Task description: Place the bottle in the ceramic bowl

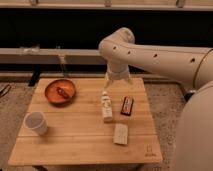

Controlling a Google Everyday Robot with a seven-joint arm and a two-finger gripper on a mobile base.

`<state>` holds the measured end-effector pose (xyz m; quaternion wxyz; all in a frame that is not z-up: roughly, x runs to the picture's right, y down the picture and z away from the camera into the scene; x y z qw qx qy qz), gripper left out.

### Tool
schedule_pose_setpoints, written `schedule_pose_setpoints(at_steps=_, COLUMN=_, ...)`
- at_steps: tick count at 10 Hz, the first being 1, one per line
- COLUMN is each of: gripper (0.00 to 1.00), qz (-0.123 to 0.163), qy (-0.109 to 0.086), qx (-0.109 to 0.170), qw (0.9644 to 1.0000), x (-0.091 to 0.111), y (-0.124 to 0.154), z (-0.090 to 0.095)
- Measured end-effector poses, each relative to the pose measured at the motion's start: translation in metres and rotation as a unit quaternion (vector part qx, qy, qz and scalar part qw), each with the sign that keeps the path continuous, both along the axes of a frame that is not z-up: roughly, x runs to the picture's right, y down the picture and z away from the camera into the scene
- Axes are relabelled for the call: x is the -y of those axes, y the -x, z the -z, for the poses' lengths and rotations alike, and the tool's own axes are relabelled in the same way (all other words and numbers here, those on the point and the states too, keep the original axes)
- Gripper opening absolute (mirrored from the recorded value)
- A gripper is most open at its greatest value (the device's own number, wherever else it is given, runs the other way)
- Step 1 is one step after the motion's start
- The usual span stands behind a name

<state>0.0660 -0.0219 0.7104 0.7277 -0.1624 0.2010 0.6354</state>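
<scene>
At wooden table's (75, 142) 8 o'clock, white cup (36, 122). At 10 o'clock, ceramic bowl (60, 91), something small and reddish inside. Near centre, bottle (106, 106). Just beyond, toward 12 o'clock, gripper (118, 81), spread wide, empty. At bottle's 5 o'clock, pale block (120, 134); at 3 o'clock, dark bar (127, 105).

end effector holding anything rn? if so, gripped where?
Nothing is held. The end effector hovers open just behind the cap end of the bottle, which lies ungripped on the wooden table.

Bottle (106, 106), bowl (48, 93), cup (36, 122), block (120, 134), bar (127, 105), gripper (118, 80) (over table (75, 145)): one each.
</scene>
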Motion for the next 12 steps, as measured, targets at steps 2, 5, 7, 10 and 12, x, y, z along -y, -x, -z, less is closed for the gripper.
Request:
schedule_pose_setpoints(at_steps=2, gripper=0.8, qz=0.0, qy=0.0, qx=0.0, qw=1.0, x=0.0, y=0.0, z=0.0)
schedule_pose_setpoints(at_steps=5, gripper=0.8, qz=0.0, qy=0.0, qx=0.0, qw=1.0, x=0.0, y=0.0, z=0.0)
schedule_pose_setpoints(at_steps=7, gripper=0.8, qz=0.003, qy=0.001, qx=0.0, qw=1.0, x=-0.002, y=0.0, z=-0.004)
schedule_pose_setpoints(at_steps=10, gripper=0.8, qz=-0.004, qy=0.023, qx=0.022, qw=0.9995, x=-0.028, y=0.018, z=-0.03)
schedule_pose_setpoints(at_steps=12, gripper=0.8, qz=-0.015, qy=0.056, qx=0.049, qw=0.9971, x=-0.056, y=0.035, z=-0.052)
